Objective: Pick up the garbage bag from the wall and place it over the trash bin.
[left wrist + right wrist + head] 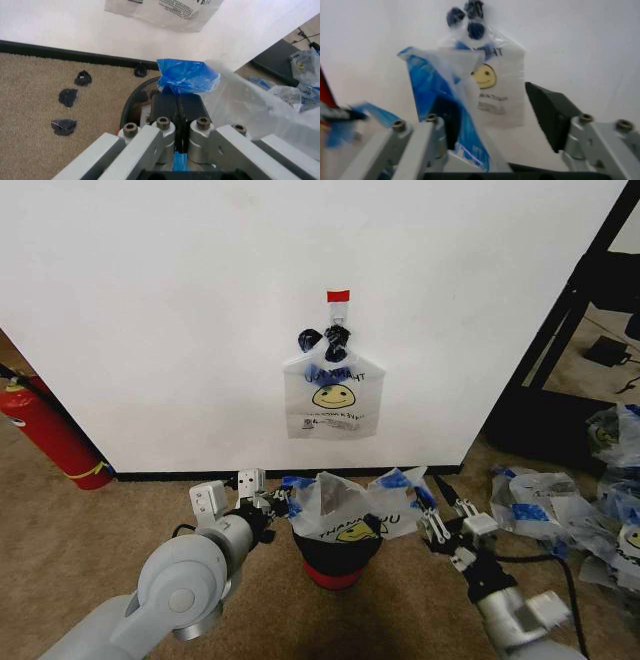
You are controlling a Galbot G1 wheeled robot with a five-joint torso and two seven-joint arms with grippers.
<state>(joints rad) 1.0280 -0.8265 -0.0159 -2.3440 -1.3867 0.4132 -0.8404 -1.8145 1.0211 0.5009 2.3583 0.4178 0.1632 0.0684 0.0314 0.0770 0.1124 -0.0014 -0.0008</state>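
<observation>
Standing behind everything, a white wall (200, 330) fills the upper part of the head view, and brown carpet (80, 540) is spread below it. At nine o'clock a red fire extinguisher (45, 430) is leaned against the wall. At three to four o'clock a heap of white-and-blue bags (570, 515) is piled on the carpet. At twelve o'clock a smooth smiley bag (333, 395) is hung on the wall from a hook under a red tag (338, 296).

The garbage bag (355, 500) is seen at six o'clock, draped over the mouth of the trash bin (338, 558), whose black mesh and red base are visible beneath it. The bag is stretched between the two grippers, its blue-taped handles pulled out toward ten and two o'clock of the bin.

The left gripper (272, 502) is placed at the bin's nine o'clock; in the left wrist view its fingers are pressed together on a blue handle (186, 77) of the bag. The right gripper (432, 515) is placed at the bin's three o'clock; in the right wrist view its fingers are spread apart, and the blue-taped plastic (427, 80) is draped against one finger only, so the handle is released rather than pinched.

On the carpet near the bin, small dark scraps (67, 97) are scattered.
</observation>
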